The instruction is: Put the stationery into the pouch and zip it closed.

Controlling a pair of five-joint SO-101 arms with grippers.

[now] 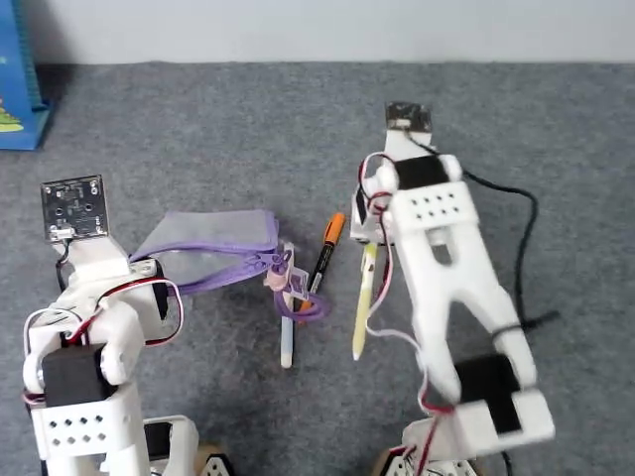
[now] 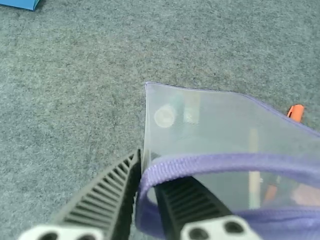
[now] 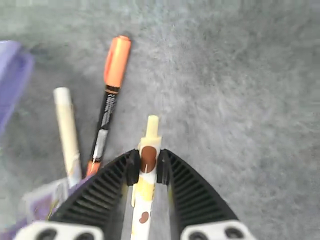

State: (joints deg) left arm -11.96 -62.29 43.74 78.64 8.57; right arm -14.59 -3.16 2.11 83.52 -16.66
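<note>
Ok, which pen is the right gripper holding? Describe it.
Start at the pouch; three pens are off its zipper end. The farthest from it, the yellow pen, sits in the right gripper. It alone has brown spots; its neighbours are an orange-capped marker and a white pen.

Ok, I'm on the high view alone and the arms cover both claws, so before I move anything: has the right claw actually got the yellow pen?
Observer: Yes, the right claw is shut on the yellow pen, whose pale cap end sticks out past the claw.
Operator: And the other side?
Observer: The left claw is shut on the pouch, pinching the purple zip band at one end of it.
</note>
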